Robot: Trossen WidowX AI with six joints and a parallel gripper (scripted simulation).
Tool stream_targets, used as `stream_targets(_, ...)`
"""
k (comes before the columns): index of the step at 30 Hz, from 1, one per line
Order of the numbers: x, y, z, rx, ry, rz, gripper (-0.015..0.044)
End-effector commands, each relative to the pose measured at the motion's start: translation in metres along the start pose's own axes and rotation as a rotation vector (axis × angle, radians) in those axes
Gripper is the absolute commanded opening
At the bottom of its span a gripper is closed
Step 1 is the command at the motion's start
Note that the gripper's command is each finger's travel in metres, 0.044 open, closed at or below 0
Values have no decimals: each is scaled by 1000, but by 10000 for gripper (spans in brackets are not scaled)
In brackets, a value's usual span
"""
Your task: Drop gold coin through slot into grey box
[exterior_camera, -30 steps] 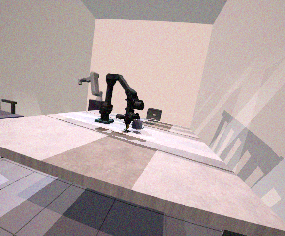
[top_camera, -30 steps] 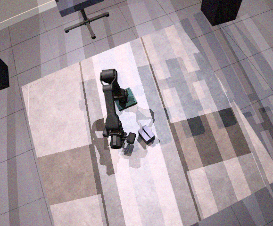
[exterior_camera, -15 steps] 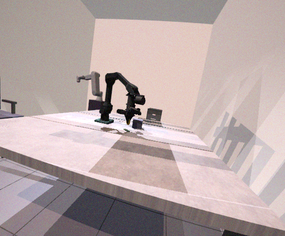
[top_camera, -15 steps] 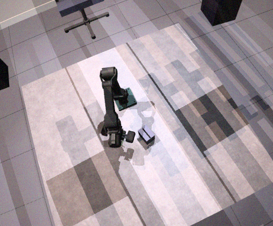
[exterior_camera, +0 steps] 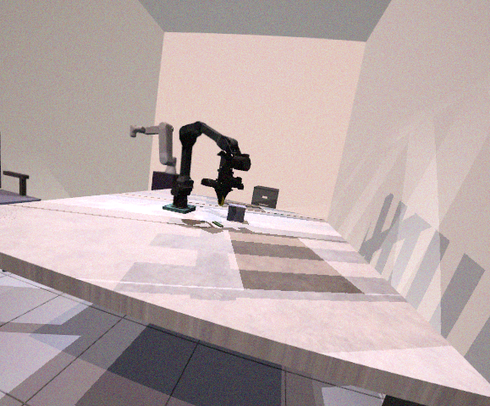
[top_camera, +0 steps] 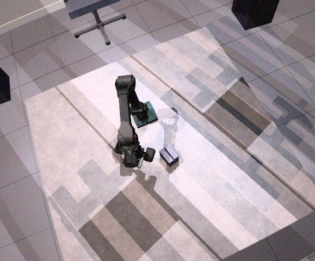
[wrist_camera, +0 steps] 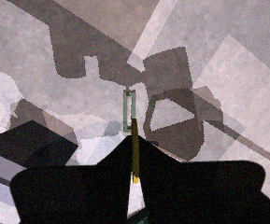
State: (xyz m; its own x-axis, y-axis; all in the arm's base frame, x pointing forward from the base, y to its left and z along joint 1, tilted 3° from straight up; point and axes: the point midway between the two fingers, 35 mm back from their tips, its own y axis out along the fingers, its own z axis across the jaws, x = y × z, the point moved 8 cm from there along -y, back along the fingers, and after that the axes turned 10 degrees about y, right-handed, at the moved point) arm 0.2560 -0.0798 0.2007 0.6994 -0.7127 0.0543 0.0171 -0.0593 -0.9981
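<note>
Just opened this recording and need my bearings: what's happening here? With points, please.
A black robot arm has the gold coin (exterior_camera: 222, 201) (wrist_camera: 135, 151) shut in its gripper (exterior_camera: 222, 203) (wrist_camera: 133, 140), raised above the table. The green holder (top_camera: 140, 162) (exterior_camera: 217, 224) (wrist_camera: 125, 112) sits below without it. The slotted grey box (top_camera: 172, 155) (exterior_camera: 235, 213) (wrist_camera: 29, 142) stands nearby; the coin is not in it yet.
</note>
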Motion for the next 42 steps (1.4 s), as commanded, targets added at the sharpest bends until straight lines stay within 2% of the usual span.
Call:
stream_targets(1, -1, -10, 0, 5, 4, -3, 0)
stream_targets(30, -10, -10, 7, 4, -918, -4, 0)
stream_targets(42, -12, -10, 13, 5, -940, -5, 0)
